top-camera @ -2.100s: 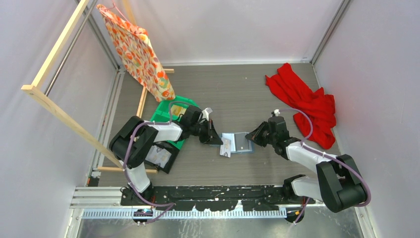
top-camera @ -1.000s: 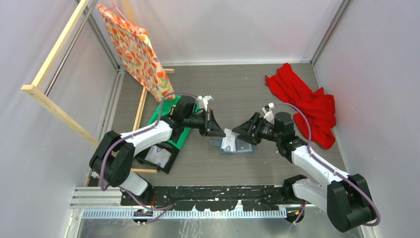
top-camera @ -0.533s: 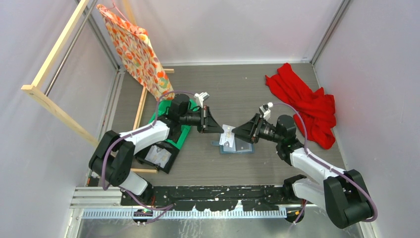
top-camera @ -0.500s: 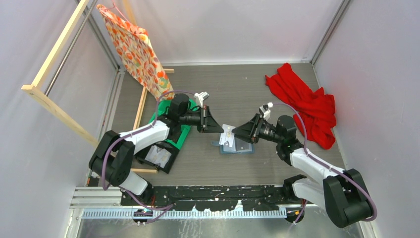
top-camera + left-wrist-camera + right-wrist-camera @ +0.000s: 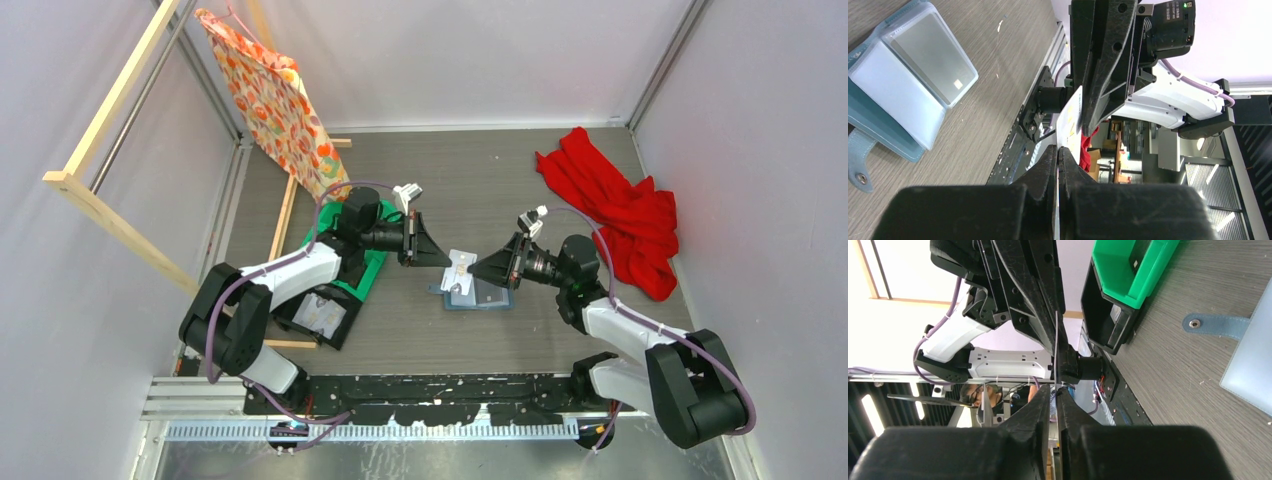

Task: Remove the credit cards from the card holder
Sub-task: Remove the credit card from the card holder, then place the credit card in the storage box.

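Observation:
The blue-teal card holder (image 5: 482,296) lies open on the table between the arms. In the left wrist view the card holder (image 5: 878,127) shows a grey card (image 5: 930,50) and a pale card (image 5: 895,95) in its pockets. A whitish credit card (image 5: 459,270) is held in the air just above the holder. My left gripper (image 5: 443,260) is shut on the card's left end; the card (image 5: 1070,117) sticks out past its fingertips. My right gripper (image 5: 476,272) pinches the opposite end, where the card (image 5: 1056,347) shows edge-on as a thin line. The two grippers face each other tip to tip.
A green bin (image 5: 345,250) and a black box (image 5: 320,315) sit under the left arm. A red cloth (image 5: 620,215) lies at the back right. A patterned bag (image 5: 280,100) hangs on a wooden rack at the back left.
My left gripper lifted the whitish card up off the holder. My right gripper rose and closed in on the card's other end. Over the last half second almost nothing moved.

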{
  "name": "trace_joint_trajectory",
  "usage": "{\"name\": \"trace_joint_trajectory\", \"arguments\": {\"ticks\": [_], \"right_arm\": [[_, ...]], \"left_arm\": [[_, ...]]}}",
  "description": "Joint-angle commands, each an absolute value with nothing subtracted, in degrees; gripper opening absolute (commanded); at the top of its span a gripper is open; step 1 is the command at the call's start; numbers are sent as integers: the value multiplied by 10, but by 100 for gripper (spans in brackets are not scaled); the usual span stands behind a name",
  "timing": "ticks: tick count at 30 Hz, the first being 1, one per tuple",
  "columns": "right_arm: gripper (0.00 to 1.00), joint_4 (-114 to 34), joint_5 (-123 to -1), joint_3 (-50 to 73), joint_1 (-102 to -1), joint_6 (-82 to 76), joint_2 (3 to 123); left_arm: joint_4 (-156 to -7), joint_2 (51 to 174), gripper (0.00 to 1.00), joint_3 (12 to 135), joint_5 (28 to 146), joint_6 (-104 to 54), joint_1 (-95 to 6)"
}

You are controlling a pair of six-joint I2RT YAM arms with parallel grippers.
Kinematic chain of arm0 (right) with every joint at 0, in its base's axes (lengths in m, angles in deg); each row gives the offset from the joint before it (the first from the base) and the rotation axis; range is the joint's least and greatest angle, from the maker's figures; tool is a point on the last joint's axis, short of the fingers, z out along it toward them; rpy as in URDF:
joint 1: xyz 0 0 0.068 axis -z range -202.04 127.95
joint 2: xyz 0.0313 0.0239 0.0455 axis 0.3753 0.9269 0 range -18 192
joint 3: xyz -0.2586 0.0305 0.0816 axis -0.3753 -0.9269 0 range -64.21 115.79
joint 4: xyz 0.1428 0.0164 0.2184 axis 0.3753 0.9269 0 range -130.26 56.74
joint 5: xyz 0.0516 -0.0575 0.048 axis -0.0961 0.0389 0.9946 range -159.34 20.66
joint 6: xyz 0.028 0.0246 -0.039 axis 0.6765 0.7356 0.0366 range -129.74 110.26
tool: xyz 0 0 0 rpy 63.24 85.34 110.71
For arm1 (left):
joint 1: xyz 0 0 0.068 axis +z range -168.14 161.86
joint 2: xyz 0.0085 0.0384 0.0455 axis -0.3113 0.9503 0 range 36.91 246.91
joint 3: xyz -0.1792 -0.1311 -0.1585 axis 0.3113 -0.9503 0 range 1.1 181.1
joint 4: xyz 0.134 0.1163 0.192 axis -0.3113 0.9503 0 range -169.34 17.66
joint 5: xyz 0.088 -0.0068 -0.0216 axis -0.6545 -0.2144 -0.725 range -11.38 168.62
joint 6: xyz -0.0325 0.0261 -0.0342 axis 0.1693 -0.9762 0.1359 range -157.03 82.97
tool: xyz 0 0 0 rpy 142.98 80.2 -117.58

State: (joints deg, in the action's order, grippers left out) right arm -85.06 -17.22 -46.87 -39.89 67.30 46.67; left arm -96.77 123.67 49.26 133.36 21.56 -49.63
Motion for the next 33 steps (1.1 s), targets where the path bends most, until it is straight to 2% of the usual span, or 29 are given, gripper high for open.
{"name": "trace_joint_trajectory", "arguments": {"ticks": [1,10,14,16,18,23,27,33], "right_arm": [[10,-862,-144,-450,-401,659,460],[1,-781,-164,-425,-403,610,447],[1,-778,-209,-437,-410,612,430],[1,-765,-238,-446,-417,607,416],[1,-756,-266,-450,-430,605,407],[1,-732,-378,-432,-513,595,411],[1,-710,-525,-418,-609,594,429],[1,-772,-718,-356,-761,601,544]], "left_arm": [[-989,1229,0,497,1342,218,-494],[-878,1198,2,524,1325,160,-494],[-630,1178,35,608,1234,43,-494],[-534,1162,45,657,1186,-9,-494],[-481,1144,51,695,1146,-37,-494],[-412,1133,54,759,1104,-62,-490],[-361,1109,54,818,1025,-65,-489],[-310,1060,54,890,929,-37,-486]]}}
